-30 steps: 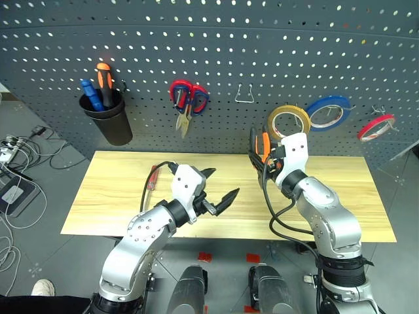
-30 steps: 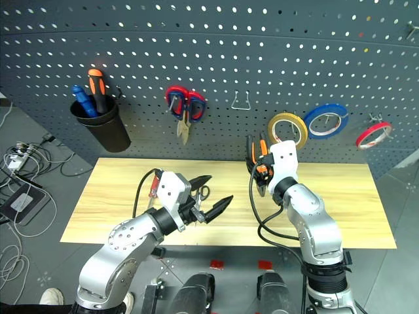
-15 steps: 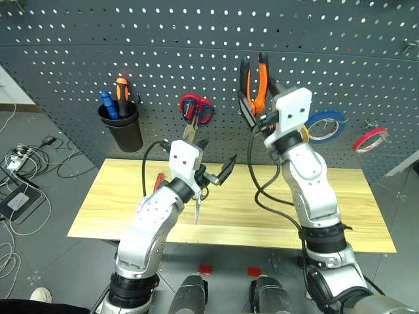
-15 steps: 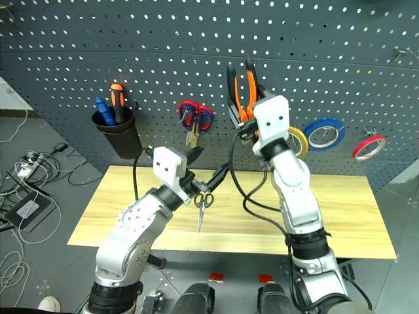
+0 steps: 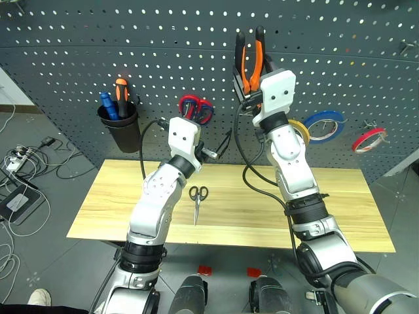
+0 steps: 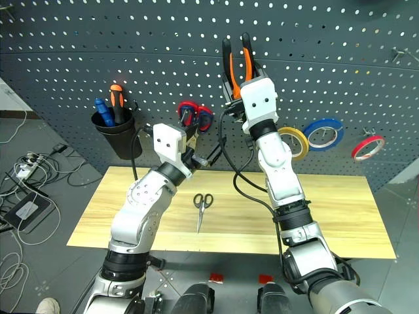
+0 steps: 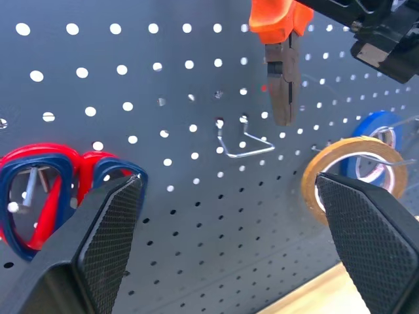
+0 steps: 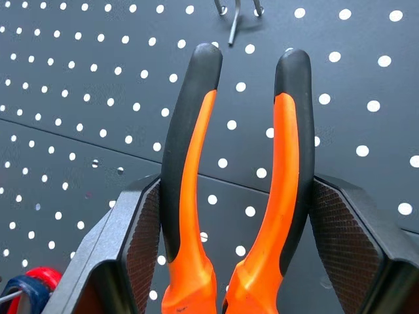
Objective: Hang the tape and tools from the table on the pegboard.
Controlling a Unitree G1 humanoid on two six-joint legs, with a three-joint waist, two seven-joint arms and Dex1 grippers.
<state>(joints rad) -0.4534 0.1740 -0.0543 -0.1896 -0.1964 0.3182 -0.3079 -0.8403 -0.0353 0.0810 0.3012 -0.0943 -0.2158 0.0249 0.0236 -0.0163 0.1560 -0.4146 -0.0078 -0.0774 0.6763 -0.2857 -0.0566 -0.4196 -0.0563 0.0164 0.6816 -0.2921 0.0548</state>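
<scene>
High against the pegboard, the right gripper clamps the pliers, handles up; the left gripper hangs wide open, empty, above the table's far edge.

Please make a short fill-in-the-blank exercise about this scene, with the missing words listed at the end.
1. The right gripper holds the pliers by their ____ handles.
2. The black-handled scissors lie on the ____.
3. The left gripper is ____ and holds nothing.
4. The tan tape hangs on the ____.

Missing words: orange-and-black; table; open; pegboard
</scene>
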